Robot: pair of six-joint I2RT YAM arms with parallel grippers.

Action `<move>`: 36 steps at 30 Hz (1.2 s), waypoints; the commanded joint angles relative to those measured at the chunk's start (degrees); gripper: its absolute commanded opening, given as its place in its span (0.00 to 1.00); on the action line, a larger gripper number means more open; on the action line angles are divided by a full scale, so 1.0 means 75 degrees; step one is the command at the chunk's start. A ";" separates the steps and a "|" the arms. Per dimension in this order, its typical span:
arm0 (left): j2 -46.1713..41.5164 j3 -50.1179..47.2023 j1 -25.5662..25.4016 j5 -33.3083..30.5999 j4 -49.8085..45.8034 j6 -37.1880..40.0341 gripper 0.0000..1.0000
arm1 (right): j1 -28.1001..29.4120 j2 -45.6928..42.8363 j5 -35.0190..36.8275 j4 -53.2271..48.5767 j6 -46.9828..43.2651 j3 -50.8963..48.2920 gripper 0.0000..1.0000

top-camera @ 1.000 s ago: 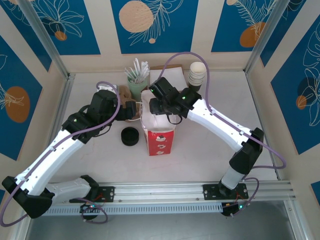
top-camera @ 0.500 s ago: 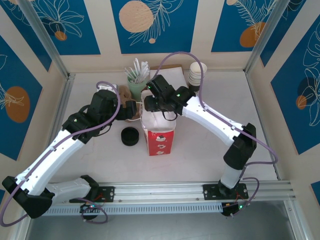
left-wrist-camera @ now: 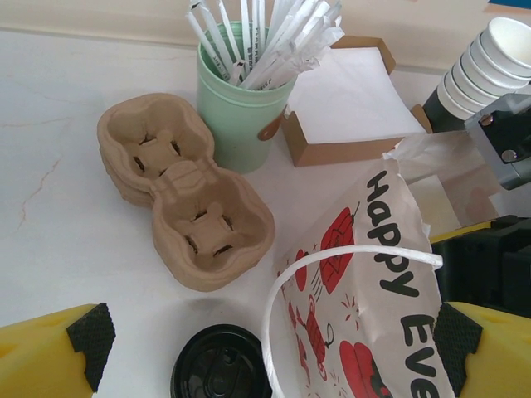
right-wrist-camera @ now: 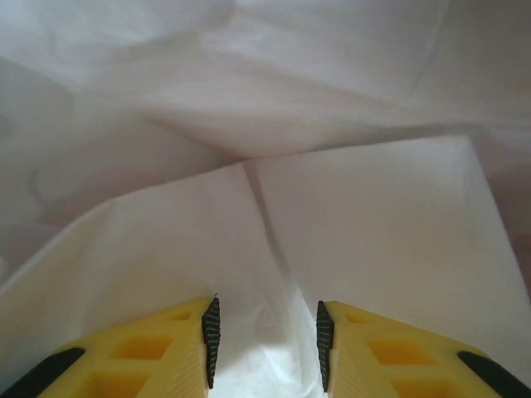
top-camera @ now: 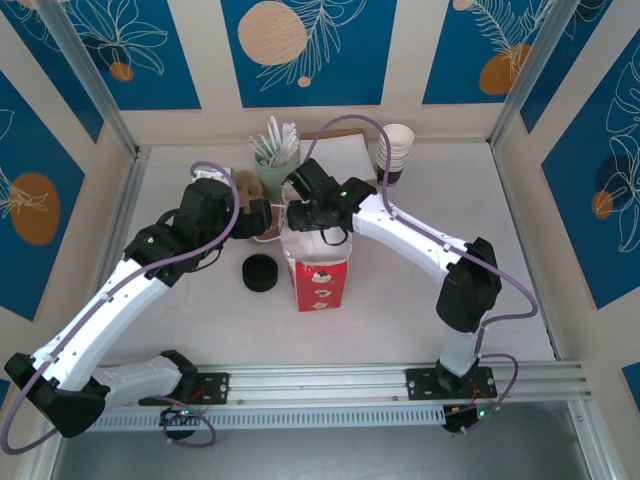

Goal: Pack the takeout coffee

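Observation:
The takeout coffee is hidden from me. A red-and-white paper bag (top-camera: 318, 272) stands upright mid-table. My right gripper (top-camera: 299, 214) reaches into its mouth from the right. In the right wrist view the right gripper (right-wrist-camera: 265, 340) is open, its pads apart, with only the bag's white inner paper (right-wrist-camera: 348, 224) beyond them. My left gripper (top-camera: 267, 219) waits wide open at the bag's upper left. In the left wrist view the left gripper (left-wrist-camera: 270, 352) straddles the bag's white handle loop (left-wrist-camera: 348, 259) and printed side (left-wrist-camera: 382, 290) without closing on them.
A black puck-like stack of lids (top-camera: 260, 272) lies left of the bag. Behind it are brown pulp cup carriers (left-wrist-camera: 178, 195), a green cup of wrapped straws (left-wrist-camera: 241, 99) and a napkin box (left-wrist-camera: 348, 104). White lidless cups (top-camera: 396, 148) are stacked at the back right.
The right arm has swung left and back, with its elbow drawing in, while its gripper stays at the bag's mouth. The cup stack now shows fully. The left arm has not moved.

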 commanded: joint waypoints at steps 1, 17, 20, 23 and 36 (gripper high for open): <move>0.0008 -0.0082 0.0103 -0.0001 0.0088 0.0150 1.00 | -0.0027 0.0102 0.0015 -0.0065 0.0078 0.0049 0.38; -0.0024 0.0225 0.0386 -0.0529 0.0226 0.0885 1.00 | -0.0062 -0.1110 -0.0016 -0.0640 -0.0773 0.1556 0.39; -0.0073 0.0214 0.0452 -0.0760 0.0411 0.1177 1.00 | -0.0118 -0.1598 0.0264 -0.0581 -0.1098 0.1561 0.40; -0.0160 0.0047 0.0542 -0.1054 0.0735 0.1503 1.00 | -0.0311 -0.2254 0.0532 -0.0318 -0.1353 0.1151 0.43; -0.1123 -0.2036 0.1299 -0.2372 0.3175 0.2856 1.00 | -0.2965 -0.5379 0.0578 0.1907 -0.1681 -0.3223 0.66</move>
